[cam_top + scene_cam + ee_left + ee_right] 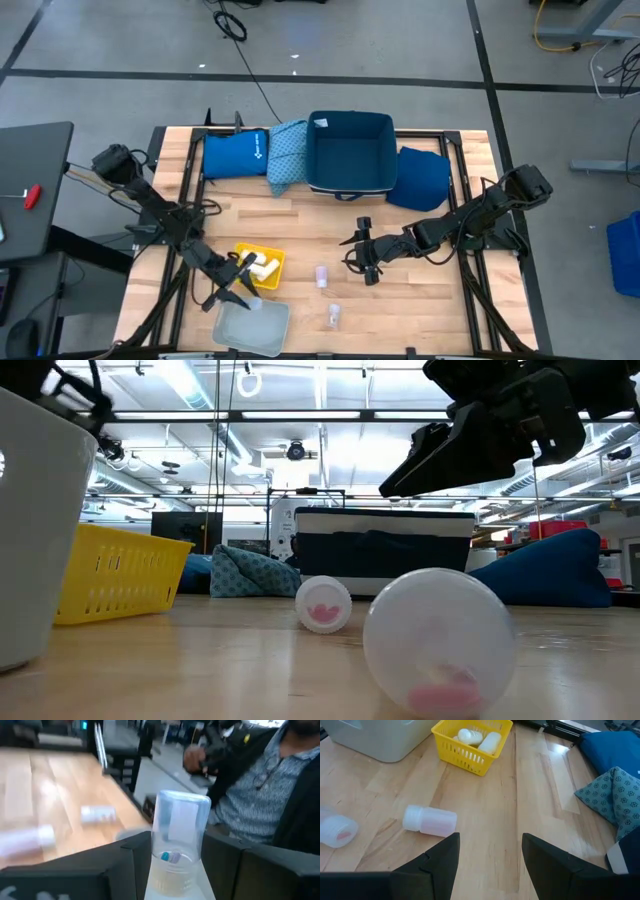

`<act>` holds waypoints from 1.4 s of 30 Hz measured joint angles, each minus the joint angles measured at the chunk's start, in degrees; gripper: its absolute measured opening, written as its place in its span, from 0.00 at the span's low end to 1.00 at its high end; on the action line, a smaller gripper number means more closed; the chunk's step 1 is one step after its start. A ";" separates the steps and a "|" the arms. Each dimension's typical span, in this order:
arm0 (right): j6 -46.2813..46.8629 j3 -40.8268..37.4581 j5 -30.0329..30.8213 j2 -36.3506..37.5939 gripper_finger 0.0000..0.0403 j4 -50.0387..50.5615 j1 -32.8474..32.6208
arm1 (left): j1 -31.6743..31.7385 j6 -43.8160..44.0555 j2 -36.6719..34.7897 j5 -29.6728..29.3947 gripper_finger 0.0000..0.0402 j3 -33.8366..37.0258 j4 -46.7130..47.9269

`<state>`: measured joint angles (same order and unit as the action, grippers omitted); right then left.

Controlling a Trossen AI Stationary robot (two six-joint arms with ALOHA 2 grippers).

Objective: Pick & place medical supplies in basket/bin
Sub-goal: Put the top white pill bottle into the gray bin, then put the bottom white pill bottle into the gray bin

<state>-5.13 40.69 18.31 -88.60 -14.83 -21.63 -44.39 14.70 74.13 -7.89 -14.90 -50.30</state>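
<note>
My left gripper (243,287) hovers between the yellow basket (262,266) and the grey bin (252,326), shut on a small clear vial (180,835). The basket holds white tubes (480,739). Two more clear vials lie on their sides on the wood, one (322,275) near my right gripper, the other (333,316) closer to the near edge. My right gripper (362,258) hangs open above the table's middle with nothing between its fingers (490,855); the nearer vial (429,820) lies a little ahead of it. My left gripper pinches the clear vial between its two fingers, which stand on opposite sides of its lower body (172,870). The vial's rounded end (182,800) sticks out beyond the fingertips. It is lifted clear of the table.
A dark blue fabric bin (350,150) stands at the far middle, with a teal patterned cloth (288,155) and a blue pouch (232,155) on its left and a dark blue cloth (420,178) on its right. A person (270,795) sits beyond the table.
</note>
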 joint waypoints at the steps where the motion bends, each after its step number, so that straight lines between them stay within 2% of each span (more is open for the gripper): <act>1: 0.00 0.00 0.00 0.00 0.55 0.00 0.00 | -0.58 1.22 0.00 -0.60 0.36 -0.26 1.78; 7: -0.02 0.00 0.00 0.00 0.55 0.00 0.00 | -1.87 7.11 0.30 -2.14 0.36 -4.91 16.58; 17: 0.33 0.00 0.00 0.00 0.55 0.05 0.00 | -1.76 10.88 4.93 0.79 0.36 -16.07 40.69; 20: 0.33 0.00 0.00 0.00 0.55 0.05 0.00 | -1.76 13.14 6.89 2.48 0.36 -17.69 44.12; 26: 0.33 0.00 0.00 0.00 0.55 0.15 0.00 | -1.76 16.57 10.74 5.45 0.36 -18.68 44.78; 31: 0.18 0.00 0.00 0.00 0.55 0.15 0.00 | -1.72 19.14 11.34 4.64 0.37 -18.74 44.44; 38: 0.20 0.00 0.00 0.00 0.55 0.15 0.00 | -1.67 20.89 11.32 1.50 0.67 -18.73 44.08; 42: 0.18 0.00 0.00 0.00 0.55 0.15 0.00 | -1.69 20.64 11.32 1.85 0.73 -18.73 42.61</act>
<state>-4.95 40.69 18.31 -88.60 -14.68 -21.63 -46.08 35.34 85.45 -6.04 -33.63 -7.69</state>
